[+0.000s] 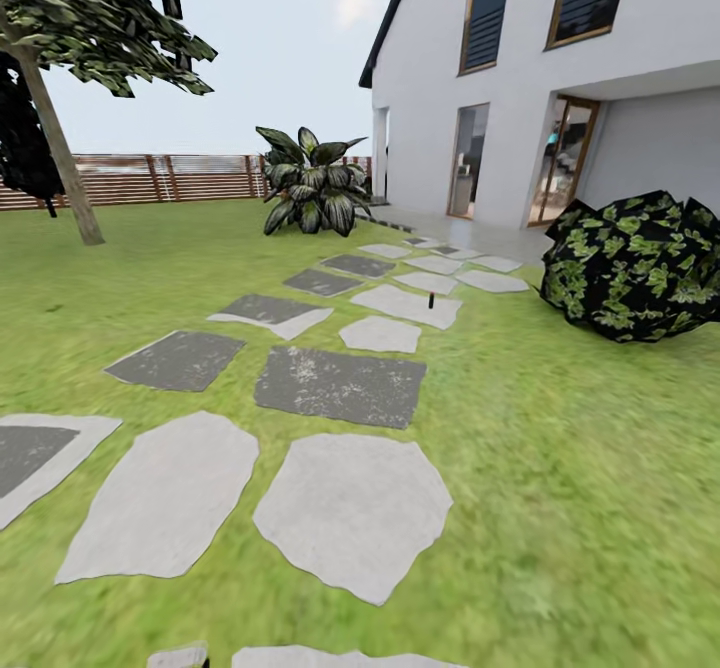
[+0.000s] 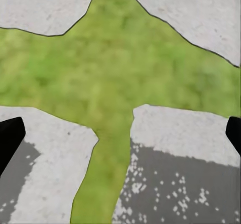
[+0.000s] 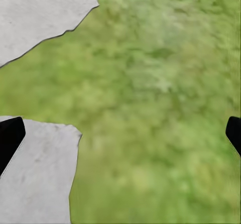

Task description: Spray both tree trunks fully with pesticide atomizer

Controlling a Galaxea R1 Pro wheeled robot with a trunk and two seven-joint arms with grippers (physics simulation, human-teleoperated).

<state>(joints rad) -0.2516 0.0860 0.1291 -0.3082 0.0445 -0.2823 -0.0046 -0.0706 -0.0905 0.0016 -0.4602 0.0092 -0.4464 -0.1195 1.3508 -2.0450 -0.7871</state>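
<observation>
a small dark upright object, likely the pesticide atomizer (image 1: 431,299), stands on a far stepping stone (image 1: 408,305) near the house (image 1: 520,68), while the left end effector (image 2: 120,133) and right end effector (image 3: 120,133) hang wide apart over the floor (image 3: 160,108).

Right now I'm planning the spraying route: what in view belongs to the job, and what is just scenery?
Job:
tree
small dark object, maybe the atomizer, on a stone
lawn

Scenery:
house
bush
leafy plant
fence
stepping stones
</observation>
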